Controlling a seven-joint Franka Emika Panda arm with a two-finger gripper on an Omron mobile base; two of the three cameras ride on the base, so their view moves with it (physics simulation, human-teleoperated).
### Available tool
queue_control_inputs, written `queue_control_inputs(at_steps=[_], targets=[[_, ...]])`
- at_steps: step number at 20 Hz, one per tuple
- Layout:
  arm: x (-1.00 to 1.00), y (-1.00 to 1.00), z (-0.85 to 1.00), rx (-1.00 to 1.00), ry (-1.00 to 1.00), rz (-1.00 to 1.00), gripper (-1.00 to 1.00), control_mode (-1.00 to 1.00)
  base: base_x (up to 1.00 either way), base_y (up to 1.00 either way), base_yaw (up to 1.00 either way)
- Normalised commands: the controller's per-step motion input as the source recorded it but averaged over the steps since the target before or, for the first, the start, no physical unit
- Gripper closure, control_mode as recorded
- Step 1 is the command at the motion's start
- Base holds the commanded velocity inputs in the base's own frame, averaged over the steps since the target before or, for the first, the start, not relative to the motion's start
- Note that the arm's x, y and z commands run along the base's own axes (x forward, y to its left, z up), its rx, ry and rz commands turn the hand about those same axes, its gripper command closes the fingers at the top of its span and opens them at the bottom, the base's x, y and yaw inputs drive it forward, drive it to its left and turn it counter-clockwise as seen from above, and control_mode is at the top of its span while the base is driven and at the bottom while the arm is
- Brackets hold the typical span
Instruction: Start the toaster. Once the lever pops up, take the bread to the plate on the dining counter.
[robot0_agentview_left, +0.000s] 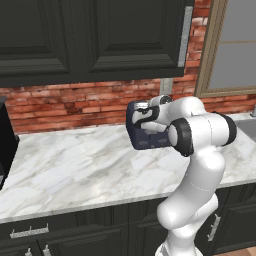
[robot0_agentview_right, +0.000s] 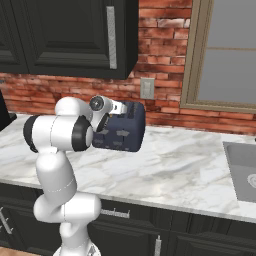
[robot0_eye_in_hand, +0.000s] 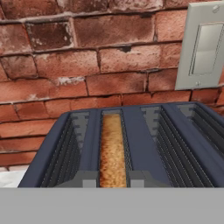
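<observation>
The navy-blue toaster (robot0_agentview_left: 141, 139) (robot0_agentview_right: 123, 133) stands on the marble wall counter against the brick wall. In the hand view I look down on the toaster's top (robot0_eye_in_hand: 135, 140) from close above. A golden-brown slice of bread (robot0_eye_in_hand: 112, 151) sits deep in its second slot from the left, and the other slots look dark. My gripper (robot0_agentview_left: 138, 107) (robot0_agentview_right: 129, 109) hovers at the toaster's top near edge, the wrist folded in front of it. Its fingertips are hidden, so I cannot tell whether they are open or shut. The plate and the dining counter are out of view.
A grey light switch (robot0_eye_in_hand: 203, 46) (robot0_agentview_right: 147, 88) sits on the brick just behind the toaster. A sink (robot0_agentview_right: 242, 165) lies to the right under a window. A tall black appliance (robot0_agentview_left: 5, 140) stands at the counter's left end. Dark upper cabinets (robot0_agentview_left: 90, 35) hang overhead.
</observation>
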Motion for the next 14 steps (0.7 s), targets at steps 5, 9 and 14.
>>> queue_control_inputs(at_steps=[5, 9, 14], targets=[[0.00, 0.00, 0.00, 0.00, 0.00, 0.00, 1.00, -1.00, 0.00, 0.00, 0.00], [0.00, 0.00, 0.00, 0.00, 0.00, 0.00, 1.00, -1.00, 0.00, 0.00, 0.00], [0.00, 0.00, 0.00, 0.00, -0.02, 0.00, 1.00, -1.00, 0.00, 0.00, 0.00]])
